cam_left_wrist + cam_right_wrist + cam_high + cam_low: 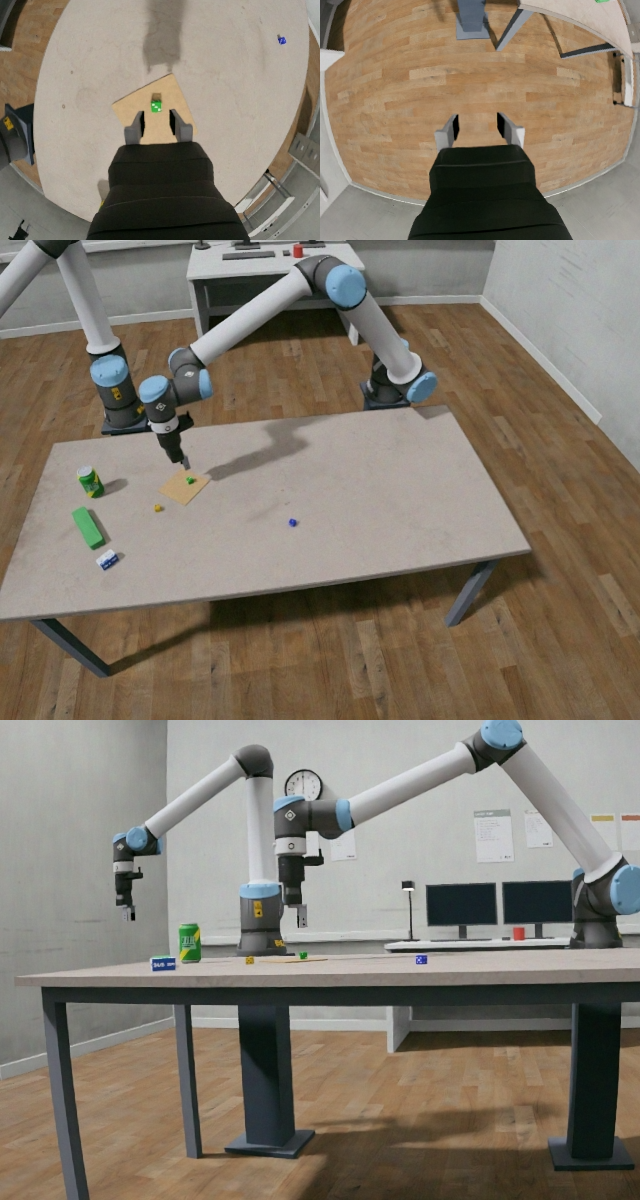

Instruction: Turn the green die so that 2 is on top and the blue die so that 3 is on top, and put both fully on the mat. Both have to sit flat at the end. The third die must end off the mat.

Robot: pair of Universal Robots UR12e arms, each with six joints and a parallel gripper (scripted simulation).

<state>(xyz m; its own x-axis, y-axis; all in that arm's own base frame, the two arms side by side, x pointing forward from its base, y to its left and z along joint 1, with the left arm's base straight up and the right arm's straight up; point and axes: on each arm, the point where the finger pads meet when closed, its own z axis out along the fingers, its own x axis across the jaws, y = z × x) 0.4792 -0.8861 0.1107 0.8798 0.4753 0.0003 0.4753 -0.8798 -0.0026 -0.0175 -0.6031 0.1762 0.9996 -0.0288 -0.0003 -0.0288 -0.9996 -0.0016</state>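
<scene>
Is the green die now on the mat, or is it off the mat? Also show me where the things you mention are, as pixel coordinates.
On the mat: the top view and the left wrist view show the green die point(190, 480) point(156, 106) inside the edges of the mat point(180, 494) point(135, 104).
</scene>
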